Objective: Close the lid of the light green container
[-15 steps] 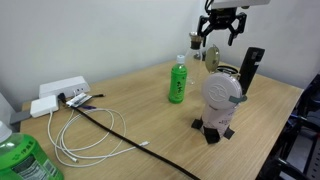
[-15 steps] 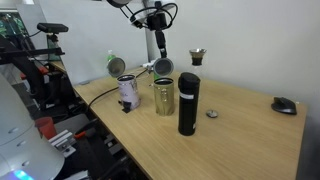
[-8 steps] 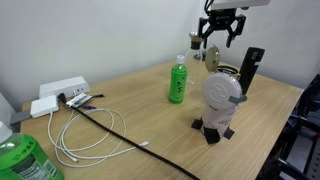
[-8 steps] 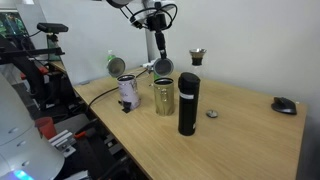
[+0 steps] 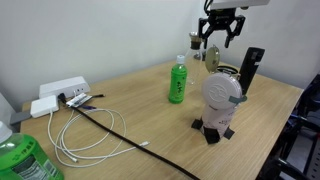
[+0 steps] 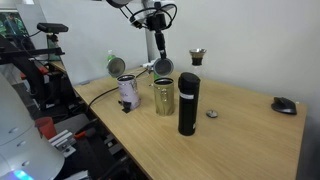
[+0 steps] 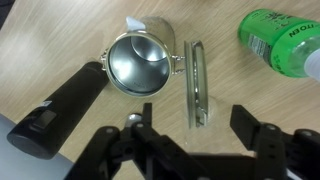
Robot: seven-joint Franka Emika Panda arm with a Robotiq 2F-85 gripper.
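Jaws: spread wide, the raised lid's edge between them. The gripper (image 7: pixel 195 130) hangs above the table (image 7: pixel 40 40) and touches nothing; in an exterior view it (image 5: pixel 221 35) sits high over the group of items.

Wrist view, left to right:
- Black flask (image 7: pixel 60 105): dark cylinder standing just beside the container's left side.
- Light green container (image 7: pixel 140 62): round and open, with its shiny inner bottom exposed.
- Lid (image 7: pixel 198 85): pale green flap, swung open and seen edge-on. It is joined at the hinge on the container's right rim, and its lower end lies between the fingertips.
- Green bottle (image 7: pixel 285 40): bright green, printed label, apart from the lid, top right corner.

Exterior view, left to right:
- Pale pink canister (image 6: pixel 127 92): stands on a dark base.
- Container (image 6: pixel 163 97): upright, lid (image 6: pixel 160 67) raised above its rim.
- Flask (image 6: pixel 188 103): upright, just beside the container.

Exterior view, opposite side:
- Bottle (image 5: pixel 177 80): upright.
- Lid (image 5: pixel 211 57): shows as a pale disc below the gripper, behind the pale pink canister (image 5: pixel 222 100).
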